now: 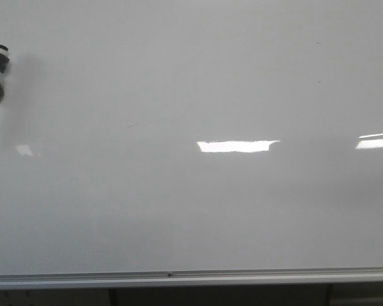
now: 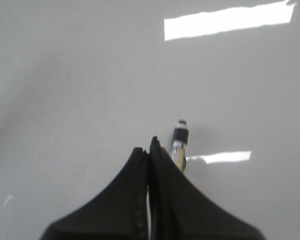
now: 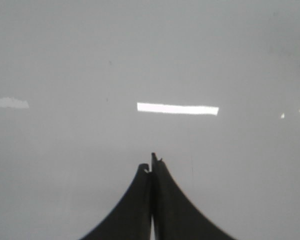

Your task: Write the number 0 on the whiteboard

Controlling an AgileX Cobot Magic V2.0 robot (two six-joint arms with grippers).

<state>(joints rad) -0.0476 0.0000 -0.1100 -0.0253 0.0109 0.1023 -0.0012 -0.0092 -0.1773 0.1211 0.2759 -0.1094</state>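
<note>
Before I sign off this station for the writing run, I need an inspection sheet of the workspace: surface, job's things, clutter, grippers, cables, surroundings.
Surface: whiteboard, glossy, glare patches, a few faint specks, silver-grey bottom edge.
Job's things: no drawn 0 seen on the board; marker beside the left gripper's fingers, its tip also showing at the front view's left edge.
Clutter: nothing seen.
Grippers: left gripper fingers together, marker alongside, grip on it not clear; right gripper shut, holding nothing.
Cables: nothing seen.
Surroundings: dark strip below the board's edge, details too dim to tell.
</note>
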